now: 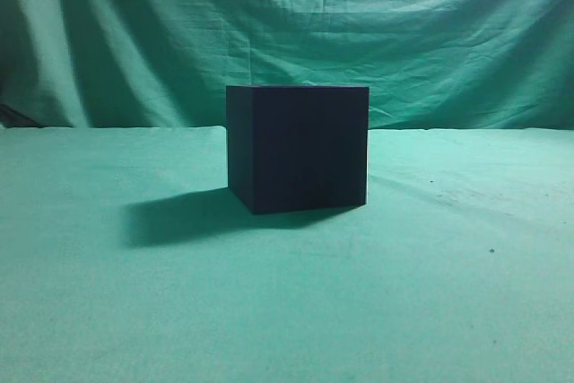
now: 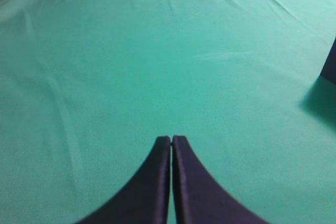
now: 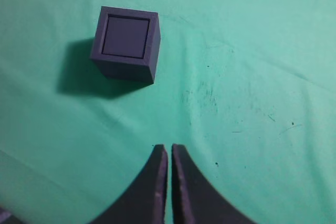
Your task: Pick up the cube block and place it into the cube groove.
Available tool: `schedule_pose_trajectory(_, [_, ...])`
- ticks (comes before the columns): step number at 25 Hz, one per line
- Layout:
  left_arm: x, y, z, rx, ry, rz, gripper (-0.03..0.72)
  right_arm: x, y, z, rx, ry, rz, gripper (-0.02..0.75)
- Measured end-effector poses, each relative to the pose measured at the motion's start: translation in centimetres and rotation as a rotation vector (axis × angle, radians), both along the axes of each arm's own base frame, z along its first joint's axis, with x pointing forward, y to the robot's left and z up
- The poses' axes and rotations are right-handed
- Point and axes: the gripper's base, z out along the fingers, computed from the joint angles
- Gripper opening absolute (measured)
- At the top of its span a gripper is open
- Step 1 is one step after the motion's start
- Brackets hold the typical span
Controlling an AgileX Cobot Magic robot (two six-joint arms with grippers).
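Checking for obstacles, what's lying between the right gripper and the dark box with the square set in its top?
Nothing but bare green cloth, as the right wrist view shows. The right gripper is shut, and the box stands apart from it.

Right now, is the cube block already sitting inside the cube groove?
Yes, the cube block fills the cube groove, its top level with the rim.
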Motion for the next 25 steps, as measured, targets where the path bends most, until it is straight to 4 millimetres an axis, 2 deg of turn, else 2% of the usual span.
schedule_pose_trajectory(5, [0.0, 0.0, 0.0, 0.000, 0.000, 0.000, 0.000, -3.2, -3.0, -1.0, 0.112, -0.118, 0.011, 0.000])
schedule_pose_trajectory(11, [0.0, 0.0, 0.0, 0.000, 0.000, 0.000, 0.000, -6.5, -6.1, -0.8, 0.162, -0.221, 0.049, 0.000])
schedule_pose_trajectory(16, [0.0, 0.0, 0.0, 0.000, 0.000, 0.000, 0.000, -7.7, -7.3, -0.4, 0.125, -0.310, 0.141, 0.000])
schedule_pose_trajectory(20, [0.0, 0.0, 0.0, 0.000, 0.000, 0.000, 0.000, -7.9, -7.5, -0.6, 0.131, -0.347, 0.158, 0.000])
schedule_pose_trajectory(25, [0.0, 0.0, 0.0, 0.000, 0.000, 0.000, 0.000, -7.9, -8.1, -3.3, 0.197, -0.482, 0.088, 0.000])
